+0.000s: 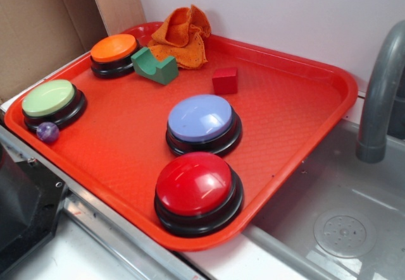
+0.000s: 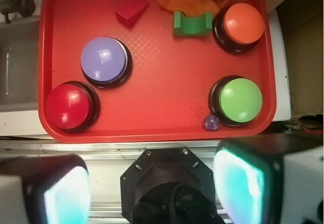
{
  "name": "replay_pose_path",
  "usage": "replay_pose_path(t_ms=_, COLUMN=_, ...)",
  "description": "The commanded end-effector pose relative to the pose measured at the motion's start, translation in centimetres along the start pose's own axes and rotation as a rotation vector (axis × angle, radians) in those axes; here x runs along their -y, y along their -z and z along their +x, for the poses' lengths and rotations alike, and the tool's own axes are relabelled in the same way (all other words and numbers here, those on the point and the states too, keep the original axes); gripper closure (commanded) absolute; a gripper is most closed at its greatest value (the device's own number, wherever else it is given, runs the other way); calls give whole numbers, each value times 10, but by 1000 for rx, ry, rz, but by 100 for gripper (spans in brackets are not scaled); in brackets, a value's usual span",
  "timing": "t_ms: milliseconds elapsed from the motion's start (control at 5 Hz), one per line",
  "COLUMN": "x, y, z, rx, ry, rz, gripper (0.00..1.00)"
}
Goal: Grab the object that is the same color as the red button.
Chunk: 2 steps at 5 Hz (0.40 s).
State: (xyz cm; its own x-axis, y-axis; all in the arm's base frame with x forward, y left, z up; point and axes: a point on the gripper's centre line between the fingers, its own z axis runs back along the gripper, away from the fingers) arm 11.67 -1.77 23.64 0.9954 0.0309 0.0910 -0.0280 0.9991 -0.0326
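Where tray (image 1: 304, 112) pebbled: matte red block (image 1: 224, 81).

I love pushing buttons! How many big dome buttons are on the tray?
4. The red button sits at the tray's near edge, the lavender-blue button just behind it, the orange button at the far left corner, the green button on the left side. None look hidden.
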Motion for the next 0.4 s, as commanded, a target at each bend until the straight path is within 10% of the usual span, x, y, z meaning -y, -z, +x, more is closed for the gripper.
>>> replay_pose_path(t_ms=0, x=0, y=0, z=0, rx=0, ry=0, rz=0, gripper=0)
replay_pose_path(t_ms=200, x=5, y=13, z=24, rx=-25, ry=-146, rz=-10, gripper=0)
